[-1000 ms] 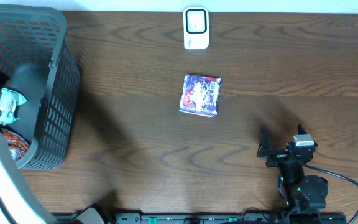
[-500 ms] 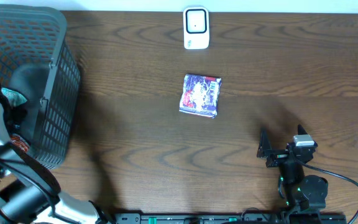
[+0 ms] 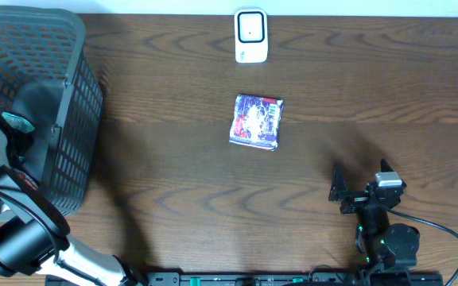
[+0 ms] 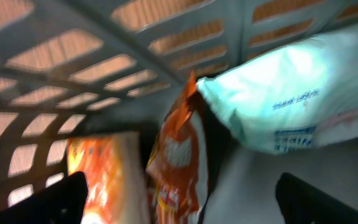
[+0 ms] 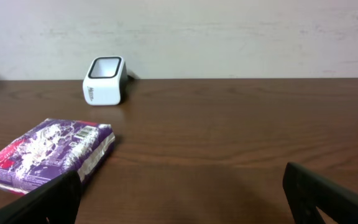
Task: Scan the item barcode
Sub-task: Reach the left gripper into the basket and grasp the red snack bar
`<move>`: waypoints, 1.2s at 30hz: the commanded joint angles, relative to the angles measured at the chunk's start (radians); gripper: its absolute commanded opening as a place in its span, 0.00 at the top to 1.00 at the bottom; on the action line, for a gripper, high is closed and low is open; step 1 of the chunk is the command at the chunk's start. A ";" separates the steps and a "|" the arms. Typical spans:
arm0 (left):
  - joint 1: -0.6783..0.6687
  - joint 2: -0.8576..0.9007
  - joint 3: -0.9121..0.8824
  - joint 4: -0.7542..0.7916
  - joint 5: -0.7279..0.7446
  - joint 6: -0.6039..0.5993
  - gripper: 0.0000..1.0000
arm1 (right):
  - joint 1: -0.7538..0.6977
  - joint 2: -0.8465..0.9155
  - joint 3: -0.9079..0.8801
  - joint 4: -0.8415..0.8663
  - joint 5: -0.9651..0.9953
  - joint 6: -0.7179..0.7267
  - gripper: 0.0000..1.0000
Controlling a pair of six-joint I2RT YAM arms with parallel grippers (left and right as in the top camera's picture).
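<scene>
Inside the basket, the spread left fingers may pinch two crowded packets together. The right fingers are spread too.

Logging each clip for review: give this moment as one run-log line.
left end effector: open, inside basket over orange packet | right end effector: open, empty | purple packet: flat on table, near scanner

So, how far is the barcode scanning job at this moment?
Done: a purple packet lies on the table near the scanner; scanned or not, I cannot tell. In hand: the open left gripper is inside the basket, facing an orange packet, holding nothing. Left: grasp an item and show it to the scanner.
</scene>
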 commanded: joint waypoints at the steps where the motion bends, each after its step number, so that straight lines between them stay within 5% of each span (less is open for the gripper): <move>1: 0.000 0.004 -0.043 0.042 -0.001 0.036 0.11 | -0.011 -0.003 -0.003 -0.002 -0.002 -0.014 0.01; 9: 0.000 0.004 -0.153 0.143 -0.002 0.036 0.25 | -0.011 -0.003 -0.003 -0.002 -0.002 -0.014 0.01; 14: 0.000 0.004 -0.162 0.131 -0.002 0.036 0.71 | -0.011 -0.003 -0.003 -0.002 -0.002 -0.014 0.01; 15: 0.000 0.004 -0.162 0.126 -0.002 0.036 0.91 | -0.011 -0.003 -0.003 -0.002 -0.002 -0.014 0.01; 16: 0.000 0.004 -0.162 0.123 -0.002 0.036 0.93 | -0.011 -0.003 -0.003 -0.002 -0.002 -0.014 0.01; 31: -0.001 -0.380 -0.159 0.124 0.375 0.036 0.93 | -0.011 -0.003 -0.003 -0.002 -0.002 -0.014 0.01; 36: -0.001 -0.368 -0.170 -0.002 0.184 0.036 0.47 | -0.011 -0.003 -0.003 -0.002 -0.002 -0.014 0.01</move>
